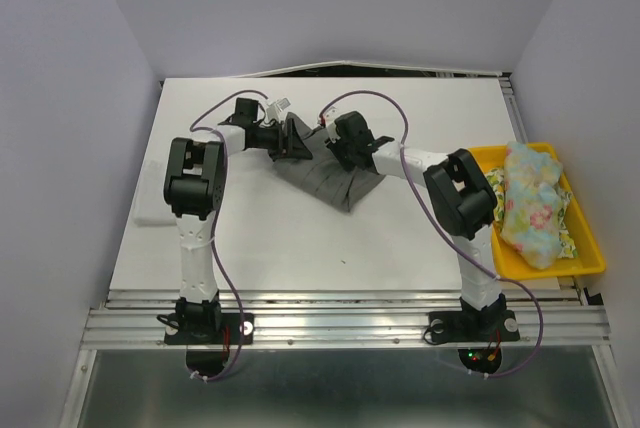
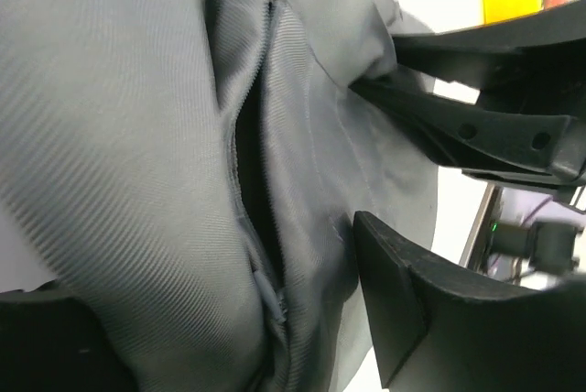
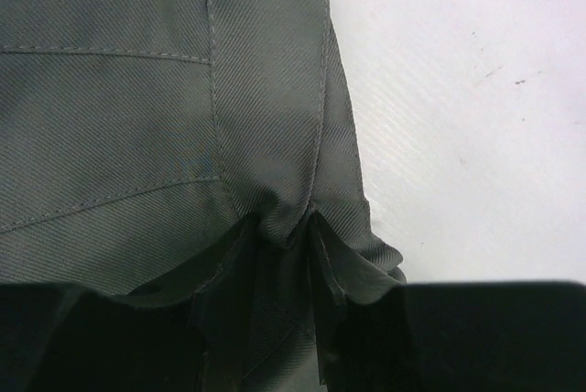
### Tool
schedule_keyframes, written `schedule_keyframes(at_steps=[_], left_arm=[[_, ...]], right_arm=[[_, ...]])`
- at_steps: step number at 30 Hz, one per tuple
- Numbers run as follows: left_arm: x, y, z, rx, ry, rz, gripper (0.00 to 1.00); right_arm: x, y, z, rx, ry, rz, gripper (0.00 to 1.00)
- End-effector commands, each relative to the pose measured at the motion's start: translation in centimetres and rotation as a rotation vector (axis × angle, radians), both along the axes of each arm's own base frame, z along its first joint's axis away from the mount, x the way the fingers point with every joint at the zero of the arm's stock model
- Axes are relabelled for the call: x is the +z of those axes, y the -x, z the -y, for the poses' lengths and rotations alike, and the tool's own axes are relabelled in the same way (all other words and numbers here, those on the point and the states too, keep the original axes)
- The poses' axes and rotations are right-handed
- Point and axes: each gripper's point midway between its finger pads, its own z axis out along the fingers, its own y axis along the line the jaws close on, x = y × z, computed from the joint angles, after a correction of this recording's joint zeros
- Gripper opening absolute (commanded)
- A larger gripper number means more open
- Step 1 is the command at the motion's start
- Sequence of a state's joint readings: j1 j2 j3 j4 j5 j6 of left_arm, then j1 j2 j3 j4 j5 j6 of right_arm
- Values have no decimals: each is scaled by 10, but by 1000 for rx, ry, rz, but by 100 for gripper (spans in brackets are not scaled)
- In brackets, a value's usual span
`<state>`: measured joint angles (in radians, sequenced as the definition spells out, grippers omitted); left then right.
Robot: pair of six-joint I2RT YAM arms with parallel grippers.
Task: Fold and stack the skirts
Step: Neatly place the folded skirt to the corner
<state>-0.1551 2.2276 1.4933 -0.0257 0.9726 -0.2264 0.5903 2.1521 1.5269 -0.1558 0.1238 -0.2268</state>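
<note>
There are two arms, the left arm [image 1: 195, 183] and the right arm [image 1: 462, 198], with one gripper each: left gripper [image 1: 300, 140], right gripper [image 1: 335, 151]. There is one grey skirt [image 1: 340, 186], one table [image 1: 300, 248] and one yellow tray [image 1: 592, 266]. The floral cloth [image 1: 530, 203] in the tray cannot be counted piece by piece.

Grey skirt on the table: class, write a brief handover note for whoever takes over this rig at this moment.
Left gripper: fingers apart with cloth between them; grip unclear.
Right gripper: shut on the grey skirt, pinching a gathered edge.
Grey skirt: far middle of the table, bunched between both grippers, not flat.
Floral cloth: heaped in the yellow tray at the table's right edge.
Done: one folded white piece, flat at the table's left edge.
Left: fold the grey skirt, then fold and stack the floral pieces.
</note>
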Motion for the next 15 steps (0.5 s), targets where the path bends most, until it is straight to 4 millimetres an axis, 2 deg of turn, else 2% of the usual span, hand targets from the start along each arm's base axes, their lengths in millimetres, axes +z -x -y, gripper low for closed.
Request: schedule_keyframes(at_steps=[1, 10, 13, 15], left_arm=[[-45, 33, -25, -132, -175, -93, 75], [-33, 39, -35, -258, -187, -3, 79], [-33, 40, -33, -259, -178, -2, 82], [-30, 32, -30, -238, -157, 13, 82]], right_arm=[[-73, 46, 35, 58, 197, -183, 34], [-76, 38, 45, 147, 302, -113, 34], [-75, 40, 42, 202, 300, -97, 34], [-74, 43, 38, 239, 286, -96, 34]])
